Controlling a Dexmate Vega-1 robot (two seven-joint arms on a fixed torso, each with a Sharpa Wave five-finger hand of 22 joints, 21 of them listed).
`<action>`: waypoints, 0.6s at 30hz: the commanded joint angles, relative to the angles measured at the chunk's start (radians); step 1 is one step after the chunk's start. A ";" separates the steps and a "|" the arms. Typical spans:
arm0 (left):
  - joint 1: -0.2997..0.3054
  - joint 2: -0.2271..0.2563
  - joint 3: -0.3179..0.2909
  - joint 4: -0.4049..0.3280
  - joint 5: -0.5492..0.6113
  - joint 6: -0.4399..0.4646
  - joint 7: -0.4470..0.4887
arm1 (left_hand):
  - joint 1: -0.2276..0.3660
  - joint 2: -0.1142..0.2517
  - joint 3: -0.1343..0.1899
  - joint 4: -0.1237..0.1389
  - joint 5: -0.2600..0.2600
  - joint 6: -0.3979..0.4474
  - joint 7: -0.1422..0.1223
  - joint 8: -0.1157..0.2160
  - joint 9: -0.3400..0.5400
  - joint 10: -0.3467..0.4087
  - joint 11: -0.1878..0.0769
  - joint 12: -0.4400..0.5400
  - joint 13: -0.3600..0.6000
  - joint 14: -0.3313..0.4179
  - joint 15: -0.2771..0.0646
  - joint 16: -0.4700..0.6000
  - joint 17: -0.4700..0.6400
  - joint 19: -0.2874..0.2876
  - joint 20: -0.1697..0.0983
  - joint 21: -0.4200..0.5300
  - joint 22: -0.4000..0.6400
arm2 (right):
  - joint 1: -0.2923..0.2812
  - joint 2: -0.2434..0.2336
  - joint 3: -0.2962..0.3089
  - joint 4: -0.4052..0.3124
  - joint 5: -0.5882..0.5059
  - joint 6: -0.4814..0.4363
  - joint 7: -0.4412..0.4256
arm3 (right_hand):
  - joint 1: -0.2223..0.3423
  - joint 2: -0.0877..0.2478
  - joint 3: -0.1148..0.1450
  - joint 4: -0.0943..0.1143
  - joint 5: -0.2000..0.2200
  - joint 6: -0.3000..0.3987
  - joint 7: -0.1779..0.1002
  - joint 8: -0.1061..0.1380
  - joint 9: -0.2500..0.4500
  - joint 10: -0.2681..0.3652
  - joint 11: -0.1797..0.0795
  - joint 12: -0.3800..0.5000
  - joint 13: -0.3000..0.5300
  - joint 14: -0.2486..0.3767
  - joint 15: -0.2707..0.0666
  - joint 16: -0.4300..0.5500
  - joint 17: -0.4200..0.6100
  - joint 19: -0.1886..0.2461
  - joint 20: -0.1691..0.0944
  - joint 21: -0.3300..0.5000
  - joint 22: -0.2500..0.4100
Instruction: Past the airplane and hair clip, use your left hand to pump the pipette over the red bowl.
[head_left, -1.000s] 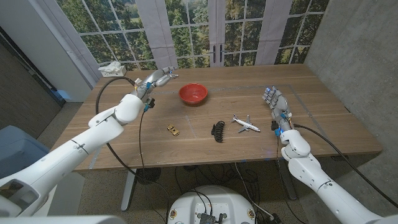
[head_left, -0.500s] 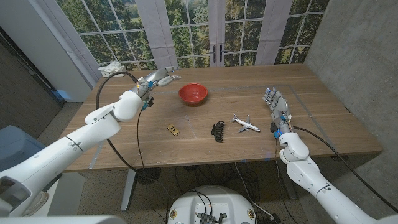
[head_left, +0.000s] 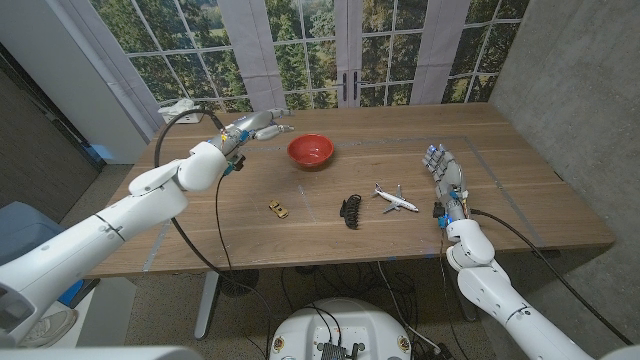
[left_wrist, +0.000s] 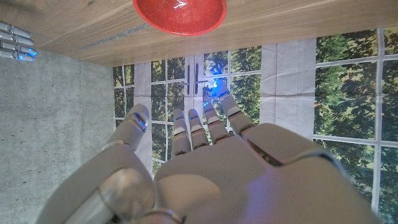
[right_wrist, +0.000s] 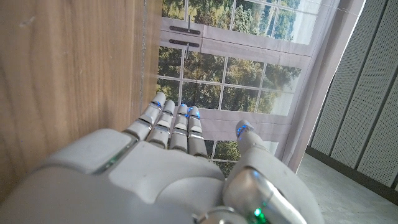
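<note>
The left hand (head_left: 252, 128) is open and empty near the table's (head_left: 520, 190) far edge, beside the red bowl (head_left: 311, 151). The right hand (head_left: 445, 170) is open.

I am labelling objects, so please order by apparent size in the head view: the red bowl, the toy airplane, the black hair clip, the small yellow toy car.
1. red bowl, largest.
2. toy airplane.
3. black hair clip, close to the airplane in size, so this ranking is unsure.
4. small yellow toy car, smallest.
</note>
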 joint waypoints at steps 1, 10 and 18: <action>-0.001 0.043 -0.009 -0.031 0.047 -0.016 -0.061 | 0.014 -0.003 -0.001 -0.005 0.000 0.002 -0.001 0.000 0.005 0.004 -0.007 -0.001 0.004 0.001 -0.007 -0.002 0.001 0.006 -0.001 -0.004 0.003 | -0.025 0.024 -0.006 -0.007 -0.021 0.037 -0.021 | 0.009 -0.006 0.002 -0.006 0.008 0.010 -0.003 0.004 0.003 0.011 0.003 0.009 0.002 0.012 0.001 0.006 0.002 0.010 0.002 -0.001 0.002; 0.004 0.081 -0.022 -0.064 0.076 -0.017 -0.114 | 0.018 -0.003 -0.003 -0.009 -0.001 0.013 -0.007 0.003 0.005 0.001 -0.008 -0.003 0.004 -0.002 -0.010 -0.005 0.001 0.004 -0.005 -0.010 0.003 | -0.040 0.046 -0.012 -0.001 -0.030 0.062 -0.032 | 0.010 -0.006 0.002 -0.009 0.008 0.013 -0.001 0.004 0.003 0.013 0.003 0.010 0.004 0.012 0.001 0.007 0.003 0.011 0.003 -0.004 0.002; 0.005 0.109 -0.024 -0.113 0.126 0.006 -0.165 | 0.034 -0.020 -0.007 -0.026 -0.004 0.057 -0.009 0.013 0.006 0.004 -0.015 -0.004 0.004 -0.003 -0.015 -0.009 -0.001 -0.002 -0.008 -0.024 0.002 | -0.051 0.055 -0.015 0.001 -0.041 0.083 -0.034 | 0.011 -0.005 0.003 -0.013 0.009 0.015 0.002 0.004 0.003 0.016 0.008 0.011 0.006 0.018 0.004 0.010 0.004 0.014 0.004 -0.006 0.002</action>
